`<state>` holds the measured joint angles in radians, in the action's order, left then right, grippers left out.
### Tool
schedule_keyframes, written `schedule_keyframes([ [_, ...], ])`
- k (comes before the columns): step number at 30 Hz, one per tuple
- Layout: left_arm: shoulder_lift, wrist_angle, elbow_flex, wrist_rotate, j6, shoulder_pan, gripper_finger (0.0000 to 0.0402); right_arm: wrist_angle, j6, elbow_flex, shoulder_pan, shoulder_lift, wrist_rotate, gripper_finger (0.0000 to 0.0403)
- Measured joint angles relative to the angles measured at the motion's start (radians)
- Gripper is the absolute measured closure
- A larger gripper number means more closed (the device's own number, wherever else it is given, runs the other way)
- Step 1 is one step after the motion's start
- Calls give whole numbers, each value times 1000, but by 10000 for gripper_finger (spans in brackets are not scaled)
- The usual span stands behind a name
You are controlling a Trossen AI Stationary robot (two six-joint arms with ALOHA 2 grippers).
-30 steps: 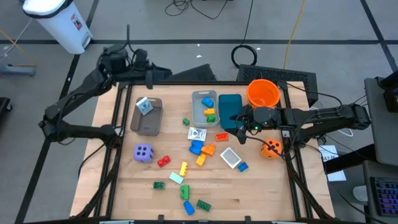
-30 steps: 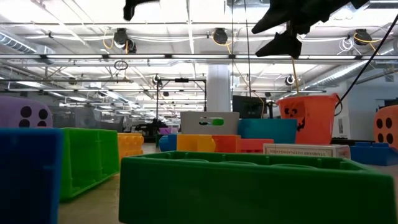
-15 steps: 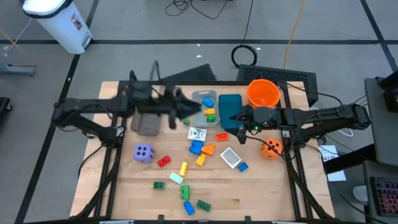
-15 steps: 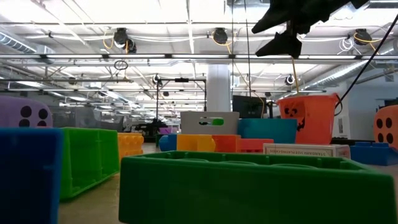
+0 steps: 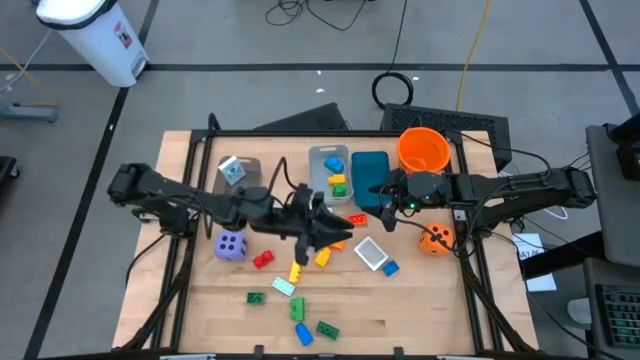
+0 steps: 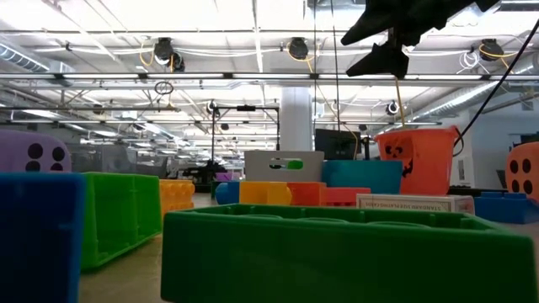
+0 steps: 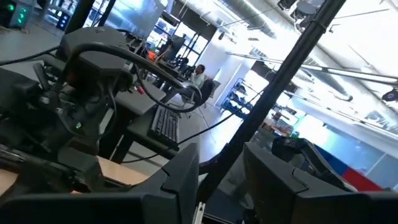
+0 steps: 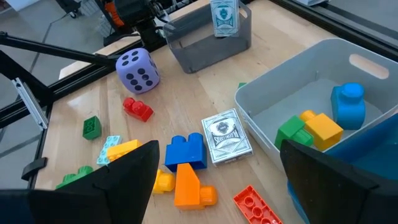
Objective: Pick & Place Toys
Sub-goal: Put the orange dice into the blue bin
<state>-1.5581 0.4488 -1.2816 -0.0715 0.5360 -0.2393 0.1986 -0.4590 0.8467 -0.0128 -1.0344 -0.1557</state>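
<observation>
The toys lie scattered over the middle of the wooden table (image 5: 420, 300): a white printed packet (image 8: 226, 136) lies flat just beside the pale grey bin (image 8: 292, 99), with a blue brick (image 8: 186, 150) and an orange brick (image 8: 186, 185) close to it and a flat red brick (image 8: 255, 205) nearby. A purple black-dotted die (image 5: 230, 246) sits toward the table's left with a small red brick (image 5: 263, 260) next to it, and green bricks (image 5: 298, 310) lie near the front edge. An orange black-dotted die (image 5: 436, 239) rests at the right side. Inside the pale grey bin are blue, yellow and green bricks, and a darker grey bin (image 5: 238, 190) at the left holds an upright packet. The left gripper (image 5: 335, 232) reaches across the table's middle, above the bricks beside the packet; its fingers (image 7: 180, 180) show a narrow gap between them, with nothing visibly between them. The right gripper (image 5: 385, 205) hovers over the teal bin (image 5: 368, 172), its fingers (image 8: 130, 171) spread wide and empty. An orange bucket (image 5: 422, 150) stands at the far right corner.
</observation>
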Motion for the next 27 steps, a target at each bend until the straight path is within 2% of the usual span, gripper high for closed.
schedule_keyframes([
  [27,0,-3,0,19,-1,14,270,0,0,0,0,0,0,78],
])
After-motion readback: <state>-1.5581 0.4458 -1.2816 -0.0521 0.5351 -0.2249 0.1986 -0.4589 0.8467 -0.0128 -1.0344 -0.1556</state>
